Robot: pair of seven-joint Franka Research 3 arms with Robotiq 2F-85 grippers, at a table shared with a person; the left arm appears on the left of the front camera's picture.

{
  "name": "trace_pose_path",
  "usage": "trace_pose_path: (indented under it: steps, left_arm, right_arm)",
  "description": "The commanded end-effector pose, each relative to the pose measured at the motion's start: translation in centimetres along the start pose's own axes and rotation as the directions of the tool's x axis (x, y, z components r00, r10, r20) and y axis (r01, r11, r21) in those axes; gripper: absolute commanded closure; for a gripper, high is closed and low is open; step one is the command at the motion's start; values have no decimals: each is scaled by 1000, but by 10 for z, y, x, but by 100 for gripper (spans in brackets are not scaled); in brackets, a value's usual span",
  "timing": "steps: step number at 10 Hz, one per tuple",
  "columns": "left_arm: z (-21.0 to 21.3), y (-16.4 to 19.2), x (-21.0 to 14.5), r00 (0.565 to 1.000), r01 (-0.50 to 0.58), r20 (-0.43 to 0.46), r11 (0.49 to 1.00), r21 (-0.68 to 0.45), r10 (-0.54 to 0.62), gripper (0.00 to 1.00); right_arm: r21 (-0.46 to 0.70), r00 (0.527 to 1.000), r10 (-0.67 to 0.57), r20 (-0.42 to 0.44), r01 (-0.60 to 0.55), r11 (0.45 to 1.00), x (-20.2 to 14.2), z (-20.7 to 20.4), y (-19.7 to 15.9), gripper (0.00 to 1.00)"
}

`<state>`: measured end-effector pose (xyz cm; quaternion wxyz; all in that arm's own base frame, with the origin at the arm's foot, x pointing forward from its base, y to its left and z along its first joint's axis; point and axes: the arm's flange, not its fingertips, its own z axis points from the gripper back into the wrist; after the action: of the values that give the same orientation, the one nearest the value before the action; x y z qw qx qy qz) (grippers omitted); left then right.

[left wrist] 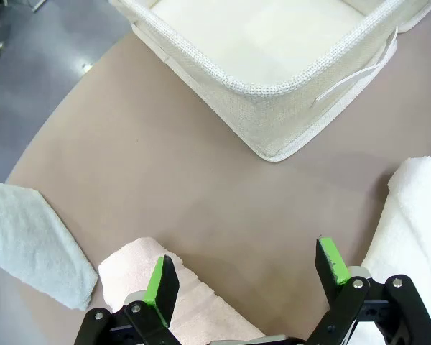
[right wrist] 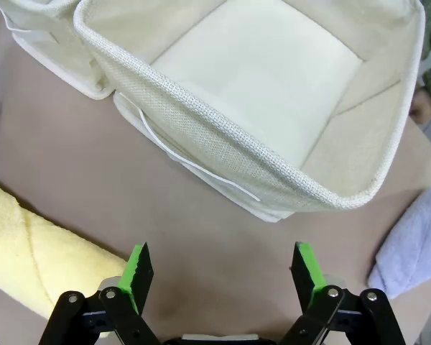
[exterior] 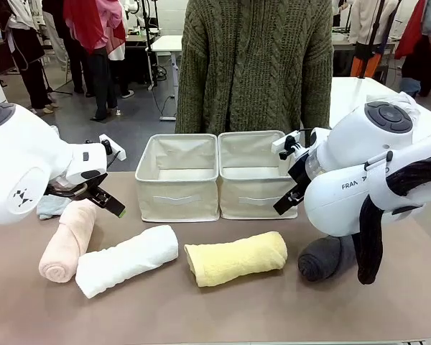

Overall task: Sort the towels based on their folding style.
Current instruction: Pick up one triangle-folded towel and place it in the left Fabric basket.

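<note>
Now, rolled towels: pink towel [exterior: 67, 241], white towel [exterior: 127, 260], yellow towel [exterior: 235, 258] and dark grey towel [exterior: 323, 258] lie in a row at the near side, soft and fuzzy.
Cone towels: pale teal towel [left wrist: 29, 241] lies beside the pink one; light blue towel [right wrist: 416, 244] lies near the right bin [right wrist: 201, 136].
Left gripper [left wrist: 244, 266]: fingers apart, holding nothing, above the pink towel's end.
Right gripper [right wrist: 221, 257]: fingers apart, holding nothing.
Table [exterior: 223, 309]: plain brown; left bin [exterior: 176, 198] touches the right bin.
Room: person in a green knitted sweater [exterior: 255, 65] behind the bins; grey floor.

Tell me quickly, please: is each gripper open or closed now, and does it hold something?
Left gripper: open, holding nothing.
Right gripper: open, holding nothing.
</note>
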<state>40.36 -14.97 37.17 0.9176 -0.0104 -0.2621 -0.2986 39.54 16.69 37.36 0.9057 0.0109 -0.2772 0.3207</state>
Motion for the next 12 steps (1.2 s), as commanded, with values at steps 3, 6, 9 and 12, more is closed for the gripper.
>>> trace_pose_path:
  steps: [3, 6, 9, 12]
  left_arm:
    - [0, 0, 0, 1000, 0, 0, 1000, 0, 0, 0]
    - [0, 0, 0, 1000, 0, 0, 1000, 0, 0, 0]
    - [78, 1, 30, 997, 75, 22, 997, 36, -76, 0]
    - [213, -3, 91, 973, 231, -10, 969, 84, -231, 0]
  right_arm:
    - [0, 1000, 0, 0, 0, 1000, 0, 0, 0, 0]
    - [0, 1000, 0, 0, 0, 1000, 0, 0, 0, 0]
    - [-103, 1000, 11, 15, -10, 995, 29, 75, 15, 0]
    - [-222, 995, 5, -97, -26, 975, 78, 220, 43, 0]
